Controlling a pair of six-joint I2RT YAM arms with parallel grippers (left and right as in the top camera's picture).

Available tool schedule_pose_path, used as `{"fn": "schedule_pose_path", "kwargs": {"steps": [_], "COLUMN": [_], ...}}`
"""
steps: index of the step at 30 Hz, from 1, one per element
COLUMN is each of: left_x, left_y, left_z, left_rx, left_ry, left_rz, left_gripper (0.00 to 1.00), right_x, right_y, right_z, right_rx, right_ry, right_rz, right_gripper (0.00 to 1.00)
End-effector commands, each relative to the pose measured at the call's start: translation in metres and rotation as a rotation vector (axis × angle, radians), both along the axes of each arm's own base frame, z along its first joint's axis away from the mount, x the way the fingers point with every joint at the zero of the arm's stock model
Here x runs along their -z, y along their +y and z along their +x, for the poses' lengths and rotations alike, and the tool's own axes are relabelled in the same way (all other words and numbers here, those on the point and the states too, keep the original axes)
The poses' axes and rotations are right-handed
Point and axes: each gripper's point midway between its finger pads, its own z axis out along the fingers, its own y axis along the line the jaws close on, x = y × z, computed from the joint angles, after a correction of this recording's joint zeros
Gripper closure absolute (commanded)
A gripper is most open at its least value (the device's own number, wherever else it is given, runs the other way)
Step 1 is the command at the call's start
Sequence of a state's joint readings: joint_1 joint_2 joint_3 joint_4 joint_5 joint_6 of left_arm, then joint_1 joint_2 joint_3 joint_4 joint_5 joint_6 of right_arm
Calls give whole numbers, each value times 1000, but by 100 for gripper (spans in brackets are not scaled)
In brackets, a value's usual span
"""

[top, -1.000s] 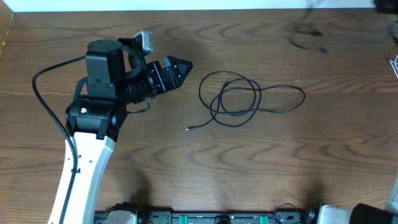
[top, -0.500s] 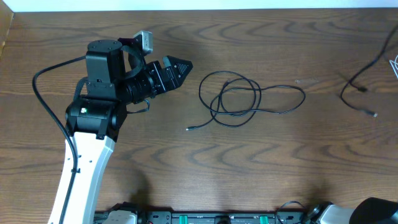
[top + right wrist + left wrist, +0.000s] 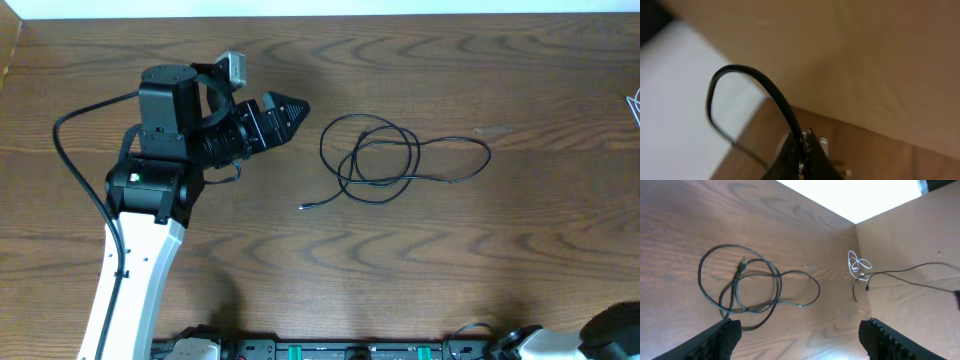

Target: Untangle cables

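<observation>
Lifted black cord [image 3: 783, 106] gone from overhead, coiled black cord [image 3: 414, 152] on table [image 3: 400, 270]

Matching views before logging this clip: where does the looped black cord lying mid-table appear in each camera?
Overhead: looped black cord right of centre.
Left wrist: left of centre.
Right wrist: not in it; right gripper pinches another black cord.
Shared landmark: white cord, at overhead's right edge, left wrist's upper right.

No legible text, no labels, brands, numbers or signs in any view
</observation>
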State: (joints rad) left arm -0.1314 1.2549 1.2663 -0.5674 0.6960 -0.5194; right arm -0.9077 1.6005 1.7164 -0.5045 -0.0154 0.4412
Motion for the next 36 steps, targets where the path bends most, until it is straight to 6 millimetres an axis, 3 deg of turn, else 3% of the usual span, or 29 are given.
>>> {"fn": "schedule_pose_path", "kwargs": {"steps": [1,3,5,8,9,13,17,20,26,30,36], "left_x": [2,3,4,4,4,4,4,4,5,5,5], "left_y": [2,2,2,2,2,2,2,2,4,5,6], "left_z": [3,3,3,3,3,3,3,3,4,5,6], "left_rx": [-1,-2,-2,-2,-1,-1,-2,-2,-11,-21,-7], "left_ry": [-3,1,3,2,2,2,2,2,2,1,-20], "left_rz": [19,20,20,19,19,19,19,20,27,34,53], "left_gripper": [19,19,19,19,19,19,19,19,19,19,19], "right_x": [40,62,82,110,117,130,113,83,43,45,76], "right_y": [-41,-51,-59,-63,-63,-52,-27,13,105,164,250], "right_z": [-31,-37,-35,-24,-19,0,40,77,122,139,156], "right_rx": [280,348,363,327,310,206,-23,-292,-632,-771,-936], "right_ry": [18,-3,-20,-8,-5,-22,-109,-178,-142,-47,131], "right_rz": [99,169,231,295,314,388,417,406,301,262,287], "right_gripper": [99,97,79,12,1,1,1,1,1,1,1]}}
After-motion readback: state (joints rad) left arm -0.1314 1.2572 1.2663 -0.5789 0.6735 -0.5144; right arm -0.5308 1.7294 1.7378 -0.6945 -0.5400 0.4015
